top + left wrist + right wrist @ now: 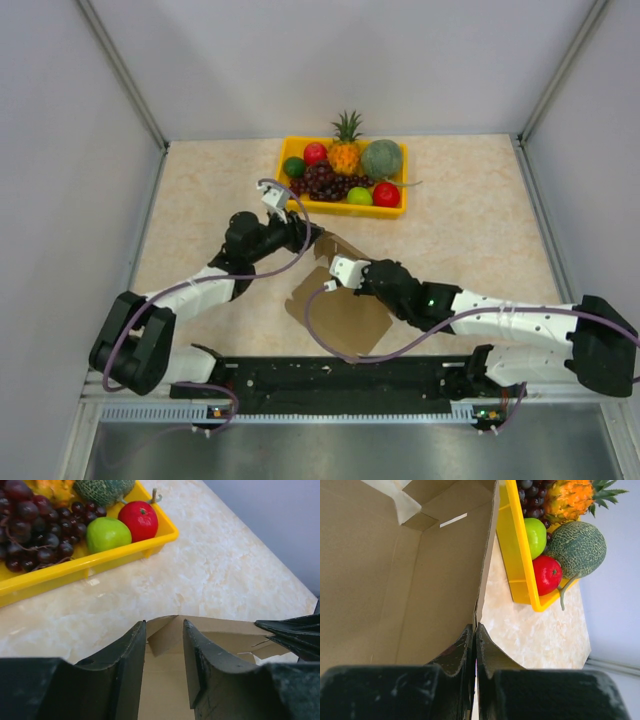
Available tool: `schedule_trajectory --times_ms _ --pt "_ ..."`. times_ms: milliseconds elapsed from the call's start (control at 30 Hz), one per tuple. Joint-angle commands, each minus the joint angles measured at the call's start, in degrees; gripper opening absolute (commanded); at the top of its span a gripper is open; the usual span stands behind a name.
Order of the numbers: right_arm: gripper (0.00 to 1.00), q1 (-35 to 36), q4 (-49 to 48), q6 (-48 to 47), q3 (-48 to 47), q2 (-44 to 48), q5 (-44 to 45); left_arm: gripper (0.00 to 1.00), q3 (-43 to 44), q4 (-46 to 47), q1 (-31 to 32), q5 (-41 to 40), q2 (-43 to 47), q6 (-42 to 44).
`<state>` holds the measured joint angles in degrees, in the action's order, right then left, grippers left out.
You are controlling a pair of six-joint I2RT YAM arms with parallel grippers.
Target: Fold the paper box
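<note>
The paper box (345,312) is a brown cardboard blank in the middle of the table, its base flat and its far wall raised. In the right wrist view my right gripper (474,627) is shut on the upright wall's edge (487,565); it also shows in the top view (338,268). My left gripper (310,238) sits at the box's far left corner. In the left wrist view its jaws (164,624) stand partly apart astride a folded corner flap (165,637), which lies against the right finger (200,655).
A yellow tray (345,209) of fruit stands just behind the box, close to both grippers; its rim also shows in the wrist views (100,562) (512,540). Grey walls close in the table on the left, right and back.
</note>
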<state>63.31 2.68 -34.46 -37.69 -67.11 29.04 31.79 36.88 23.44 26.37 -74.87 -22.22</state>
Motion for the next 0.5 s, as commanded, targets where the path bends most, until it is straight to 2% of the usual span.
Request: schedule_trajectory --times_ms 0,133,233,467 --pt "0.00 -0.1 5.6 1.9 -0.9 -1.6 -5.0 0.40 4.4 -5.2 5.5 -7.8 -2.2 5.2" --pt "0.00 -0.2 5.8 1.9 -1.2 -1.5 -5.2 0.36 6.1 -8.8 7.9 -12.6 -2.5 7.7" --pt "0.00 0.1 5.5 1.9 -1.5 -2.1 -4.3 0.32 3.9 -6.9 8.7 -15.8 -1.4 9.0" --pt "0.00 5.9 -0.2 -0.2 0.0 -6.6 9.2 0.16 1.9 -5.4 8.8 -13.8 -2.6 7.7"
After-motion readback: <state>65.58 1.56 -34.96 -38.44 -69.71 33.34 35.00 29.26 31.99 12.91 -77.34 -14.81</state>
